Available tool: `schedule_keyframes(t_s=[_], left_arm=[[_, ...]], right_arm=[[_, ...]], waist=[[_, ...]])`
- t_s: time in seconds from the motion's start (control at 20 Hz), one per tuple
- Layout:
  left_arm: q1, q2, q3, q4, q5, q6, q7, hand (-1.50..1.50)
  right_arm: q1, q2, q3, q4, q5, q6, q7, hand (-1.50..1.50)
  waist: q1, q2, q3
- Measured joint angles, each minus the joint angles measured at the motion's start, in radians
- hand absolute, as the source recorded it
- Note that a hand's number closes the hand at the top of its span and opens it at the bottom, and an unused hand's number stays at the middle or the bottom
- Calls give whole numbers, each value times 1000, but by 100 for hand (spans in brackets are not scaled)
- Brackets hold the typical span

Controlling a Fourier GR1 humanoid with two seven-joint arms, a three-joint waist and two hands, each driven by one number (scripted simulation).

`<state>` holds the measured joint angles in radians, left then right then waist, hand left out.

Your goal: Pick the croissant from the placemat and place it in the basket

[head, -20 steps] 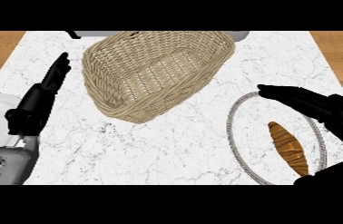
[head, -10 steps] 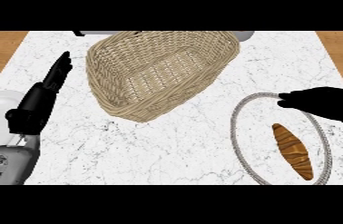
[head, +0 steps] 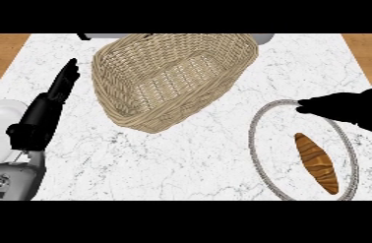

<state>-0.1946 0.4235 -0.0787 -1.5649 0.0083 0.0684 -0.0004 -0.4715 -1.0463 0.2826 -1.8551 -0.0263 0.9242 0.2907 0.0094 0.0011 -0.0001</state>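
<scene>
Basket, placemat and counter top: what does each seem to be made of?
Basket: woven wicker, tan and matte, going by its interlaced strands. Placemat: probably fabric or stone-patterned, with a braided grey rope-like rim; its centre matches the counter. Counter top: white marble look, with grey veining.

Kitchen setting: a white marble counter (head: 181,158) is carrying a wicker basket (head: 170,77), placemat (head: 265,153) and croissant (head: 316,162); wood flooring possibly showing beyond.

Rough woven wicker basket (head: 174,79) on smooth, veined marble counter (head: 181,163).
</scene>
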Motion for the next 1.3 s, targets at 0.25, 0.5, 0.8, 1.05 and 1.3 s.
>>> schedule_keyframes(t_s=[0.25,0.5,0.8,1.05,1.3], left_arm=[[-6,-9,25,28,-7,-24,-23,0],[-22,-30,32,47,-26,-32,-20,0],[-12,-40,53,29,-43,-52,-12,0],[-1,-43,85,41,-43,-81,-34,0],[-9,-58,97,35,-68,-91,-26,0]], right_arm=[[37,65,33,39,188,13,-92,-150],[55,104,88,116,365,9,-190,-150],[83,146,116,211,539,-39,-305,-150],[148,170,124,249,664,-124,-393,-150],[163,225,110,308,749,-170,-461,-150]], waist=[[-2,1,0],[-1,2,1],[-3,0,1],[-7,0,1],[-6,-1,0]])
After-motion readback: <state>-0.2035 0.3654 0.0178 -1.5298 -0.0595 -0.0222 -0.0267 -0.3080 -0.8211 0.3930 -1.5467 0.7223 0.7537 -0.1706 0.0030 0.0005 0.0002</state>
